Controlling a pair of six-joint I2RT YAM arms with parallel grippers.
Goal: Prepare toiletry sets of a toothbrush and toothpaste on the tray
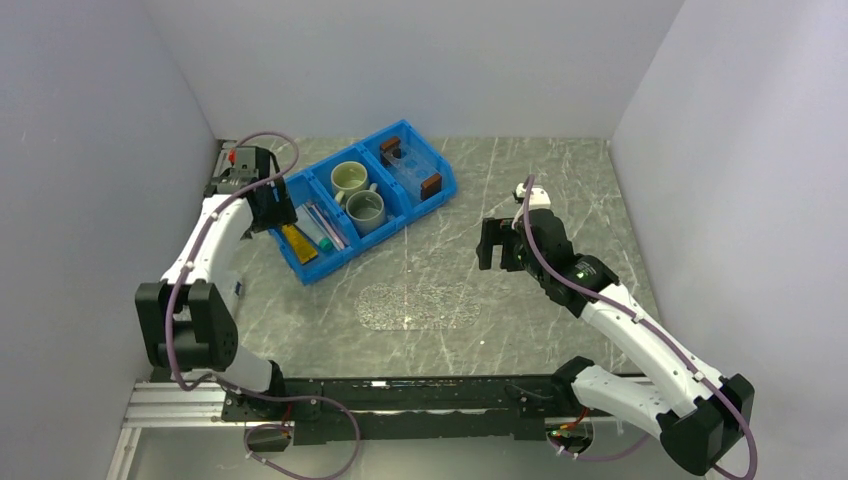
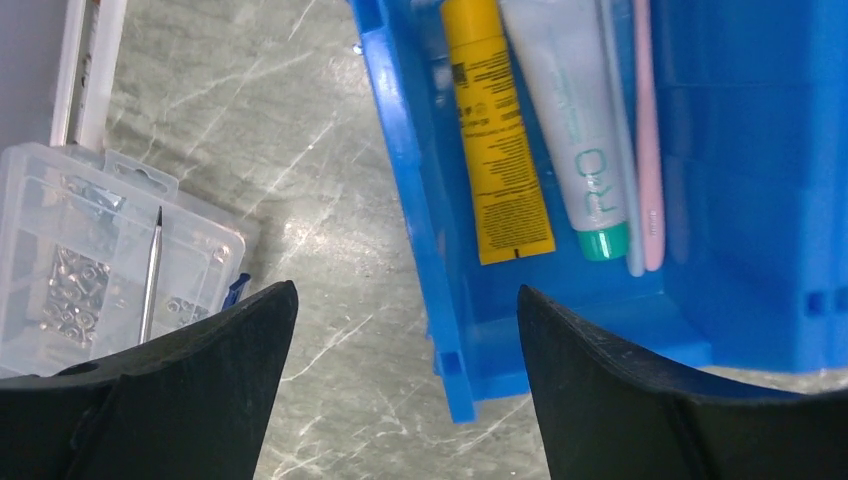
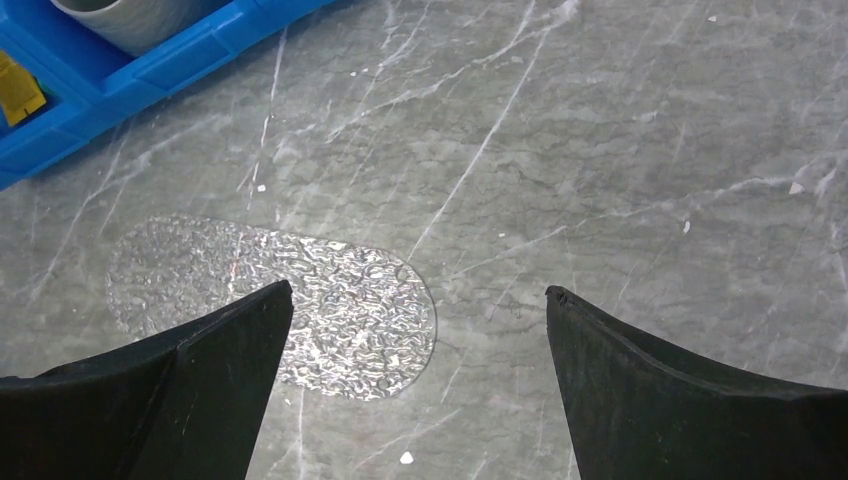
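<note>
Top external: left jaws hover over the end compartment of the blue bin (image 1: 350, 255). Left wrist: jaws wide, empty; yellow toothpaste (image 2: 497, 150) lies ahead, nearer the right jaw, toothbrush (image 2: 648, 150) to its right. Best shift toward that jaw, clearing the bin wall. Right wrist: jaws wide above the tabletop (image 3: 600, 150).

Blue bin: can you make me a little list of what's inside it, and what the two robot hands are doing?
bin near part: yellow tube, white tube, pink toothbrush
middle part: two mugs
far part: clear tray
left gripper: open, holding nothing, over the bin's near end
right gripper: open, holding nothing, over the table by a shiny oval
</note>
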